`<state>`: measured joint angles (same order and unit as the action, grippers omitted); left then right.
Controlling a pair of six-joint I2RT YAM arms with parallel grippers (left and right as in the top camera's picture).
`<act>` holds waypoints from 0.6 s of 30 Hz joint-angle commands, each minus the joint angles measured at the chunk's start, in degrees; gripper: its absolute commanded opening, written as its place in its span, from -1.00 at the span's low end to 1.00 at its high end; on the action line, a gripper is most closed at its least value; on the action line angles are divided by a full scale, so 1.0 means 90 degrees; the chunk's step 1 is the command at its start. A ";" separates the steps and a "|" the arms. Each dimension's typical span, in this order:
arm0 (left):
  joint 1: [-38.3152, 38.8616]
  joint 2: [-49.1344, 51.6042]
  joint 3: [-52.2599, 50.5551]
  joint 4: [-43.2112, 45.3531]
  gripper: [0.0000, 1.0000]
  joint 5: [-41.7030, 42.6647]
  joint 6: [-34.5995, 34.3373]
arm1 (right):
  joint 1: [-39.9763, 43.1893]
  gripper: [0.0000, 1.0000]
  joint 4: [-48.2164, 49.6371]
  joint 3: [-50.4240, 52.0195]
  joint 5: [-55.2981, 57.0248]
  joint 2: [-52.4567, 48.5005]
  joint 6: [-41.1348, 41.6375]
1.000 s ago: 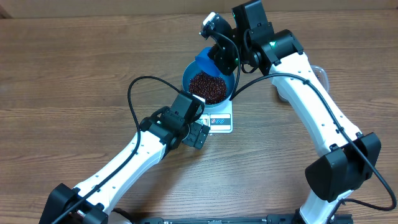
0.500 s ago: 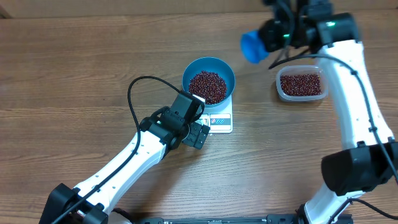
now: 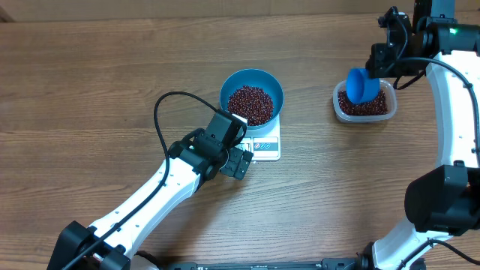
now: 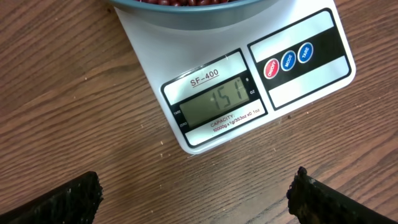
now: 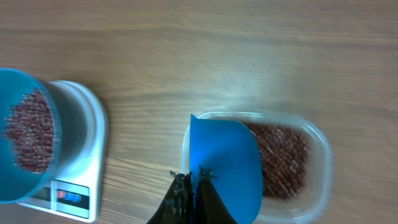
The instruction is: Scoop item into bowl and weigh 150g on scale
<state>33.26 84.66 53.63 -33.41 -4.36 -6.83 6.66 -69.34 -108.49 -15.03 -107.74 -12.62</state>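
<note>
Overhead: the right tool [image 5: 193,184], clamped tight on the blue scoop [image 3: 362,85], has swung right to hang over the clear tub [image 3: 385,111]; beans [image 3: 250,103] sit in the bowl [image 3: 274,84] on the scale [image 3: 267,147]; left tool [image 3: 239,162] gapes empty.

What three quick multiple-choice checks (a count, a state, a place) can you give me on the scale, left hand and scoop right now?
1. Round buttons on the scale: A three; B two; C five.
2. The left hand is: A shut on the scale; B shut on a cable; C open and empty.
3. The scoop is: A on the scale; B over the tub; C in the left hand.

1 A: one red and two blue show beside the display.
2 C: its jaws stand wide with nothing between them.
3 B: the right hand holds it above the tub.
</note>
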 commanded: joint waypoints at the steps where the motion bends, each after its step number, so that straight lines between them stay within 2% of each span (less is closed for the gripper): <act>1: -0.0027 -0.0005 -0.0012 0.0027 0.99 -0.0063 0.0121 | -0.0117 -0.93 0.0206 -0.0153 -0.1766 0.0175 -0.0610; 2: -0.0027 -0.0005 -0.0012 0.0027 0.99 -0.0063 0.0121 | -0.0189 -0.93 0.0352 -0.0202 -0.2531 0.0175 -0.0816; 5: -0.0027 -0.0005 -0.0012 0.0032 0.99 -0.0061 0.0119 | -0.0580 -0.93 0.0942 -0.0209 -0.3485 0.0172 -0.0843; 9: -0.0027 -0.0005 -0.0012 0.0046 0.99 -0.0061 0.0119 | -0.1399 -0.93 0.1265 -0.0204 -0.2613 0.0165 -0.0848; 14: -0.0027 -0.0005 -0.0012 0.0032 0.99 -0.0061 0.0121 | -0.2812 -0.93 0.1321 -0.0192 -0.0313 0.0141 -0.1554; 18: -0.0027 -0.0005 -0.0012 0.0032 0.99 -0.0061 0.0121 | -0.3342 -0.93 0.1413 -0.0189 0.0051 0.0134 -0.1824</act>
<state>33.26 84.66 53.63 -33.19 -4.38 -6.83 -21.67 -57.60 -108.66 -20.25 -107.74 -26.04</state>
